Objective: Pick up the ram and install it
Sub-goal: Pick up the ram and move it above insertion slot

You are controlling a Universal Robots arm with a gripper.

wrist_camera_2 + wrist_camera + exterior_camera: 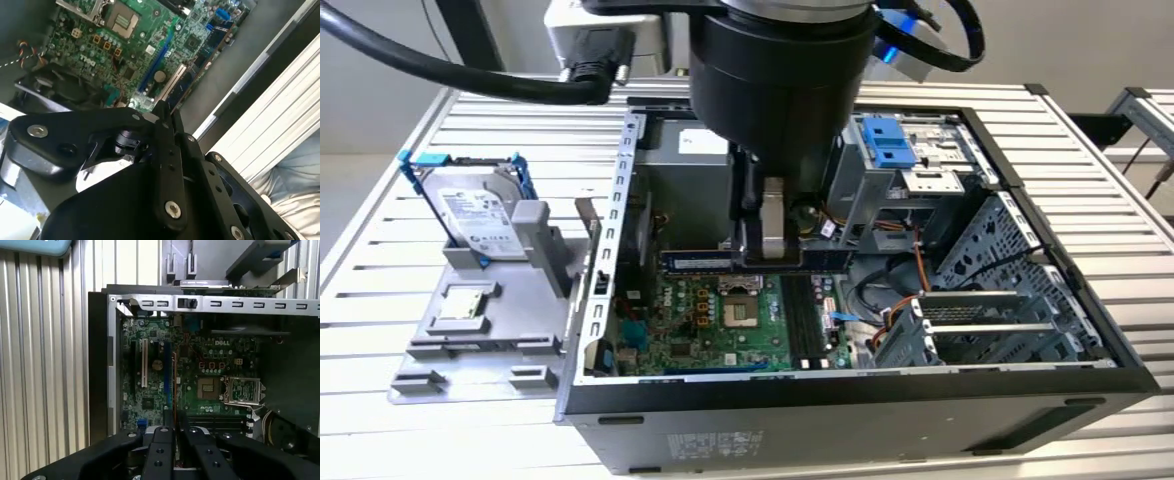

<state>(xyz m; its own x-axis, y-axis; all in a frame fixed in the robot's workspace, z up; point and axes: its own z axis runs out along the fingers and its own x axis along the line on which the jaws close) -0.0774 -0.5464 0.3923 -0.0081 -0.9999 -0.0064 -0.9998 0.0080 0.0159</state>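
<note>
The ram point(707, 261) is a slim dark stick held level inside the open computer case, above the green motherboard point(674, 335). My gripper point(770, 255) is shut on its middle, reaching down from the black wrist. In the exterior view the stick lies crosswise to the black memory slots point(809, 320), which sit just below and toward the exterior view's right of it. The first wrist view shows my black fingers point(161, 440) pressed together over the motherboard point(150, 390), with the memory slots point(215, 416) near them. My fingers point(167, 150) also meet in the second wrist view.
The case walls point(854, 385) enclose the work area, with a drive cage point(1014, 290), cables and a blue bracket point(887, 140) on the exterior view's right. A processor socket point(740, 310) sits under the gripper. Outside, a grey holder point(520, 330) carries a silver hard drive point(478, 212) and a small square chip point(464, 305).
</note>
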